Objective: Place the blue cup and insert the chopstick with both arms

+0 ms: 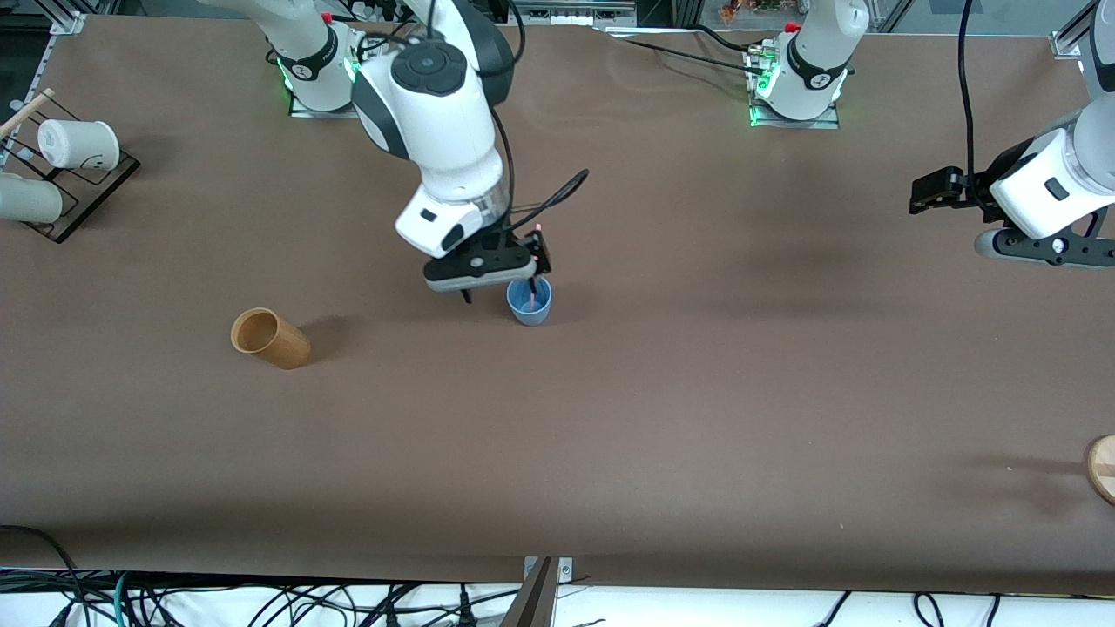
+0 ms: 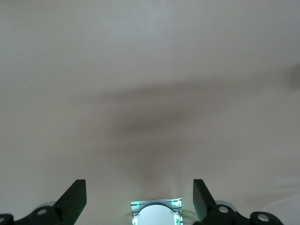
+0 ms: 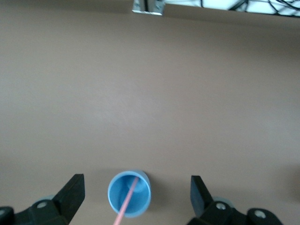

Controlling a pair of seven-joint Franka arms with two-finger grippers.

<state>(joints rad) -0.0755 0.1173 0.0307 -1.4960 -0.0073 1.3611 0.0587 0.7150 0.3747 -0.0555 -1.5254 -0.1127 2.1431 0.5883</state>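
Right gripper (image 1: pixel 510 283) hangs directly over the blue cup (image 1: pixel 530 301), and its wrist view shows both black fingers (image 3: pixel 71 190) spread wide with nothing between them. That cup stands upright near the middle of the brown table (image 1: pixel 697 392), somewhat toward the right arm's end. The pale-pink chopstick (image 3: pixel 126 202) sits inside it, its lower end on the cup floor and its shaft leaning against the rim. In the front view the stick's upper end rises beside the gripper body; whether it touches the gripper there I cannot tell.

Left gripper (image 1: pixel 936 192) waits in the air over the left arm's end of the table, well apart from the cup, jaws open on nothing and only bare table below.

Judging by this, both parts of the job look done: cup placed, stick inserted and let go. What seems left is for the right arm to lift clear without knocking the leaning stick.

A tan wooden cup (image 1: pixel 270 338) stands upright toward the right arm's end, untouched
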